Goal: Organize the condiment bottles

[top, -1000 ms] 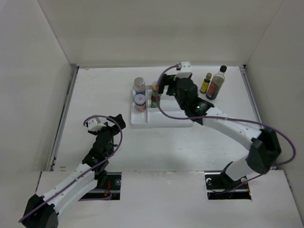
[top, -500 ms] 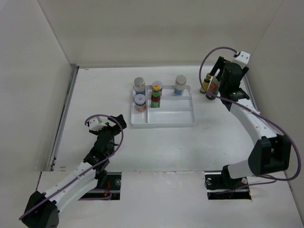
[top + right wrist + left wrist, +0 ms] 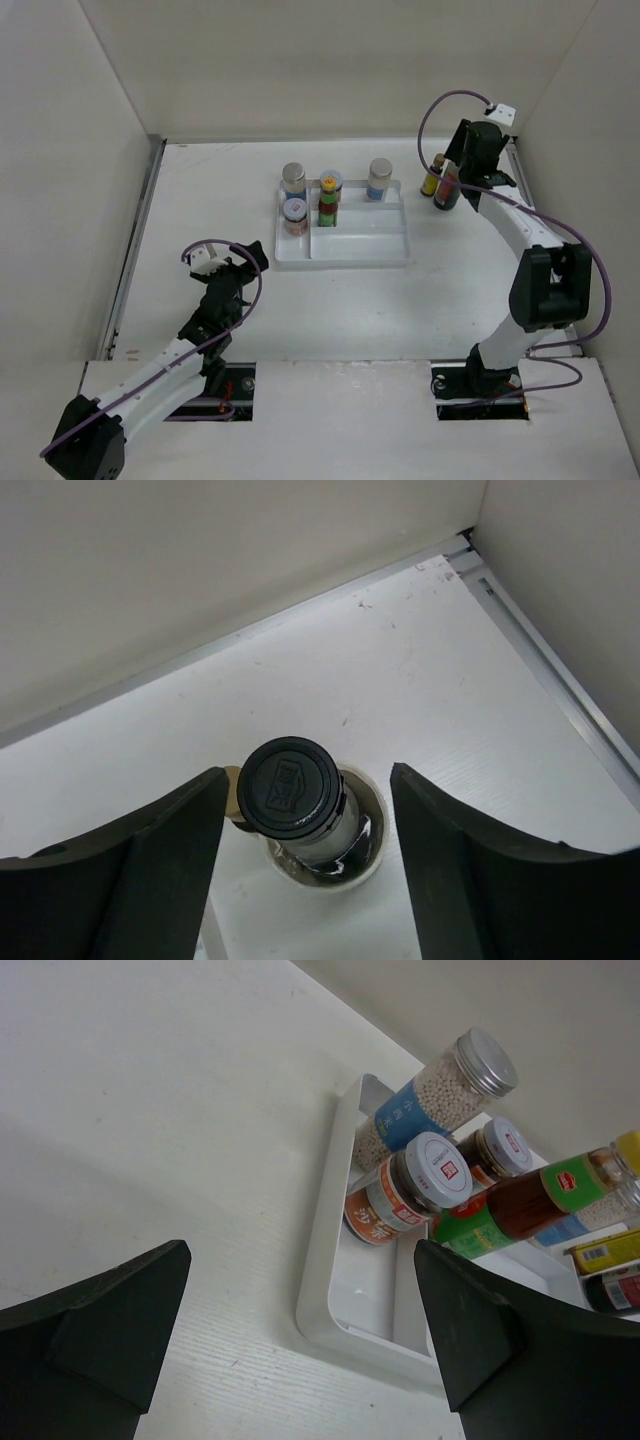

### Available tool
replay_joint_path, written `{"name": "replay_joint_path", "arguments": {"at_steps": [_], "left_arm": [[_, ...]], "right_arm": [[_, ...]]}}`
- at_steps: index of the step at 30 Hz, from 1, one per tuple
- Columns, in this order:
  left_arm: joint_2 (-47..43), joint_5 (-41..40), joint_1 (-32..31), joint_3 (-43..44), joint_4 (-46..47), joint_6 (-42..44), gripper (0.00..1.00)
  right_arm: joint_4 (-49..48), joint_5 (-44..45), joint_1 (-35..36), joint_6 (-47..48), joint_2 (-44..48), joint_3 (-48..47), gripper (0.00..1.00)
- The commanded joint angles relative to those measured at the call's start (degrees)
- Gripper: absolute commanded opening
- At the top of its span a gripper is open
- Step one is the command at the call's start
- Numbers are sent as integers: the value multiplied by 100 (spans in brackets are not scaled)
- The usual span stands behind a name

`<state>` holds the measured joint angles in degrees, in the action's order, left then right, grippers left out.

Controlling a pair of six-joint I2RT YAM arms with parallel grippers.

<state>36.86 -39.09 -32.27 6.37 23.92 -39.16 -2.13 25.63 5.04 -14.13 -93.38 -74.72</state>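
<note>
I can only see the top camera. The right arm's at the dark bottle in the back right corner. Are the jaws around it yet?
Observer: Yes. The right wrist view shows the black-capped bottle standing between the open jaws of the right gripper, space showing either side of its cap.
Operator: And the left arm, carrying anything?
Observer: No. The left gripper is open, nothing held between its jaws.
Operator: What does its camera face?
Observer: A corner of the white tray, a reddish-labelled jar nearest, a blue-labelled jar of white beads behind it.
</note>
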Motion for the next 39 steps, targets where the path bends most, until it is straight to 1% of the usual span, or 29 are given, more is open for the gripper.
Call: {"name": "replay_joint_path", "arguments": {"at_steps": [1,2,4,5,8,10,14,19,27,30,33,39], "left_arm": [[58,68,41,-48,324,-48,98],[67,33,41,-48,341,-48,98],[111,42,41,-57,376,-48,98],[119,68,41,-57,385,-48,98],[49,68,41,-57,385,-48,98],[49,68,41,-66,394,-48,98],[-65,77,6,-66,359,-57,98],[-118,86,41,-83,341,-57,98],[-21,86,41,-75,394,-57,98],[-12,112,59,-92,394,-57,99],[-65,112,59,-92,402,-57,99],[-56,165,68,-83,403,-57,99]], "right_arm": [[-262,-198,-86,-11,-162,-298,68],[-270,-190,-113,-2,-189,-289,62],[-279,-120,-130,-37,-111,-184,44],[-331,-15,-104,-63,38,-44,38],[-910,573,-60,85,749,561,30],[-1078,855,45,112,1285,844,27],[-974,918,492,252,2086,986,27],[-762,593,1221,174,2254,827,26],[-1368,496,2189,244,1579,538,26],[-1404,548,2391,253,1254,336,26],[-1483,610,2550,332,1077,326,27],[-1658,750,2691,349,962,668,27]]}}
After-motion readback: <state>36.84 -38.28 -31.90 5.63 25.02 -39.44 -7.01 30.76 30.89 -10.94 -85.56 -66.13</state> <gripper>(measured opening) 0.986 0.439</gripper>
